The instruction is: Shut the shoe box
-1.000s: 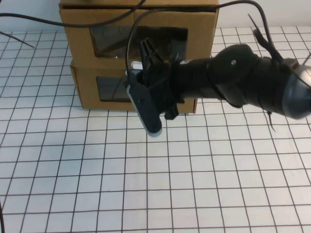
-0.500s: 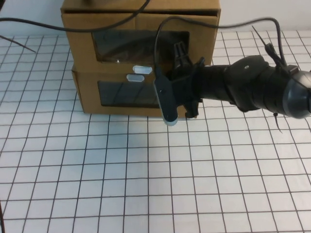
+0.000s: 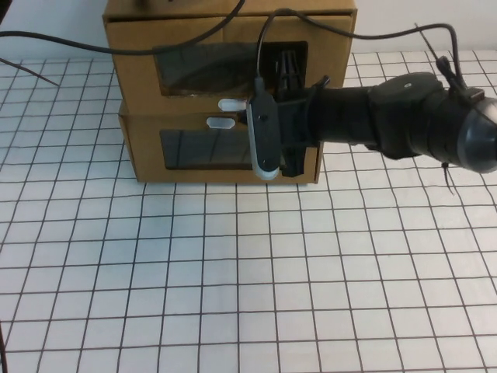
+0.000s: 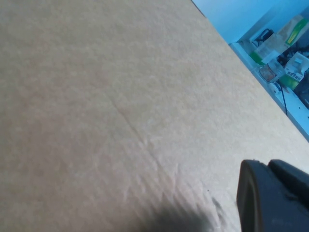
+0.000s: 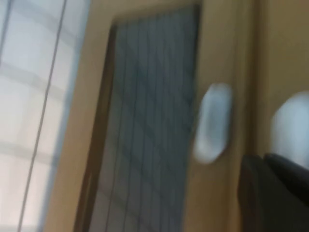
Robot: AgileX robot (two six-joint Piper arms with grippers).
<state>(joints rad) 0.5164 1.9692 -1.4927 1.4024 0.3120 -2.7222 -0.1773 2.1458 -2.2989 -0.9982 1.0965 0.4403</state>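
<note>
My left gripper [image 4: 273, 198] does not show in the high view. In its own wrist view two dark fingers show, closed together, close over a plain cardboard surface [image 4: 120, 106], but I cannot tell whether it touches.

At the far edge of the gridded table [image 3: 233, 280] two cardboard boxes are stacked. The shoe box [image 3: 194, 47] is the upper one, its white tab [image 3: 231, 104] below its window. The smaller box [image 3: 186, 151] sits under it, its own tab [image 3: 220, 122] above its window.

My right gripper [image 3: 272, 140] reaches in from the right, right up against the fronts of both boxes. It is closed too.
</note>
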